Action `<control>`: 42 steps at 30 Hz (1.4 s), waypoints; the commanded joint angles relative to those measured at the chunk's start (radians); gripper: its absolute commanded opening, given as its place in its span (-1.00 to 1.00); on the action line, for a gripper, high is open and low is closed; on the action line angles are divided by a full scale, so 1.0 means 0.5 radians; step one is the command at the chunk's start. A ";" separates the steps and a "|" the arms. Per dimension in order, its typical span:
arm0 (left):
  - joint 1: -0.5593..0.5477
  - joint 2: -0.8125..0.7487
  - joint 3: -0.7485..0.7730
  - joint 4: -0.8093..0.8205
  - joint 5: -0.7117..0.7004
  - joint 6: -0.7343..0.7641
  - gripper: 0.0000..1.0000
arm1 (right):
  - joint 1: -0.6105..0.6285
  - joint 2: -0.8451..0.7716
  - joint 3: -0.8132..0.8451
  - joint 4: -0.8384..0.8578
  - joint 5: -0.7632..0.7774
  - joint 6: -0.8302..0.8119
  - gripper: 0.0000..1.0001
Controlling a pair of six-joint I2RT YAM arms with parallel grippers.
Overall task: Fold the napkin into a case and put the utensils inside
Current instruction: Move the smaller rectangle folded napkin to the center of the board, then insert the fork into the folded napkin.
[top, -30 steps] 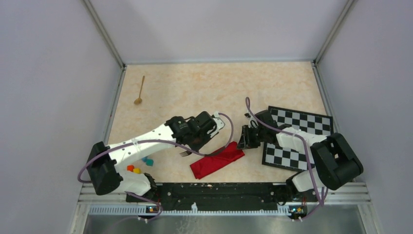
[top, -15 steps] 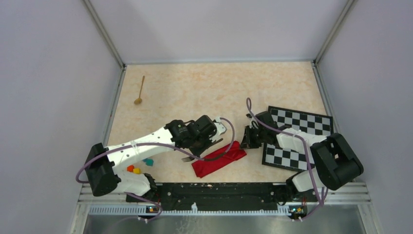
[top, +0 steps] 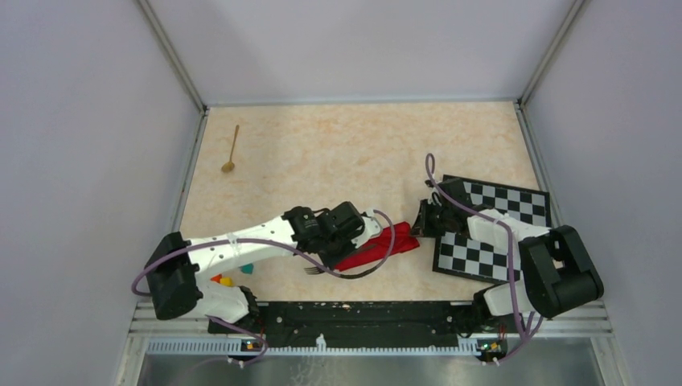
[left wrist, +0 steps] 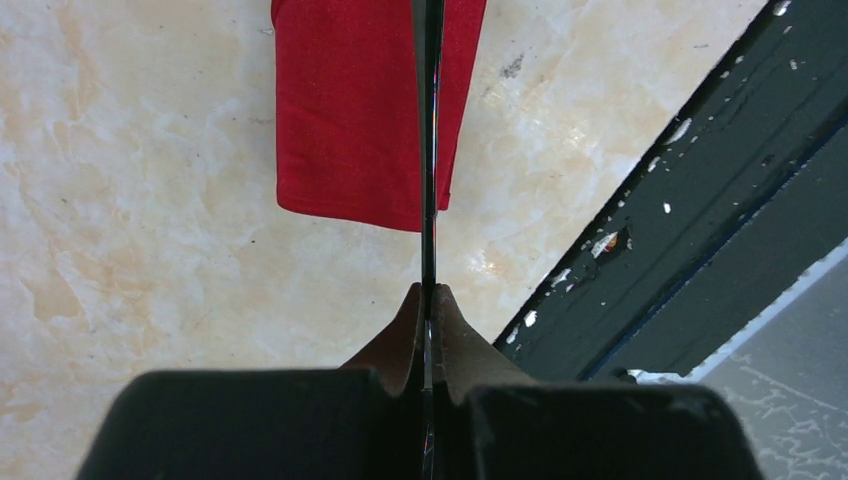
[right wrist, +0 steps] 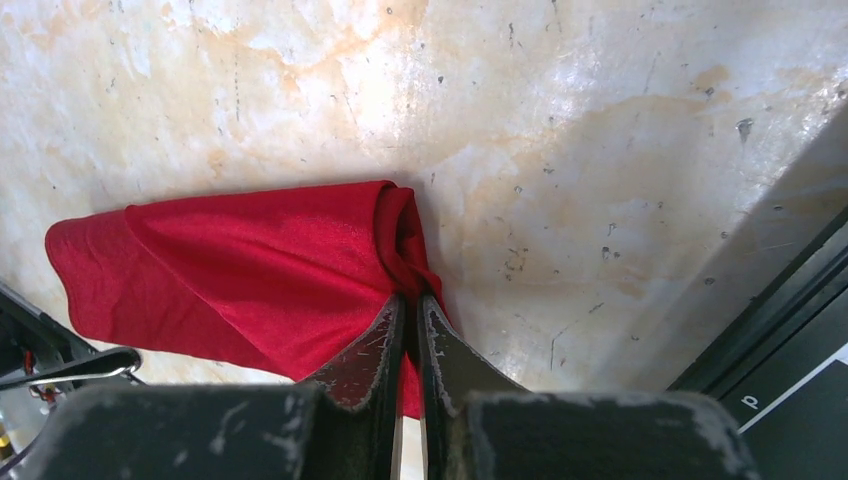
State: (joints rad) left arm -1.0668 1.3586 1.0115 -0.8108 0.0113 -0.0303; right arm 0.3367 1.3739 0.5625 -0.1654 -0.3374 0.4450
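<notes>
left wrist: left gripper (left wrist: pixel 427 298) clamped on black utensil (left wrist: pixel 428 150), shaft crossing red case (left wrist: pixel 350 110) | right wrist: right gripper (right wrist: pixel 410 305) pinches red case's bunched end | top only: gold spoon (top: pixel 231 149) far left, well apart; left arm hides part of red case; chequered mat (top: pixel 466 259) under right arm

Far half of the table (top: pixel 362 145) lies open, w/ only a gold spoon (top: pixel 231 150) near the L wall. Front ctr is crowded: the L arm (top: pixel 241 244) slants across it, L gripper (left wrist: pixel 427 295) clamped on a dark utensil (left wrist: pixel 428 150) above the red napkin (top: pixel 396 240), R gripper (right wrist: pixel 410 300) pinching the cloth's R end. Chequered mat (top: pixel 507 199) and R arm (top: pixel 490 229) block the R side; coloured blocks (top: pixel 227 282) sit btwn L arm and front rail (top: pixel 362 312).
</notes>
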 commanded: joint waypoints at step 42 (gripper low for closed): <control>0.040 0.757 0.288 0.732 -0.109 0.557 -1.00 | -0.017 -0.002 -0.008 0.082 -0.189 -0.181 -0.88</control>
State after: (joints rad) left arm -1.0492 1.7275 1.1183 -0.4973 -0.0639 0.2287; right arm 0.3367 1.3739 0.5625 -0.1600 -0.4133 0.3733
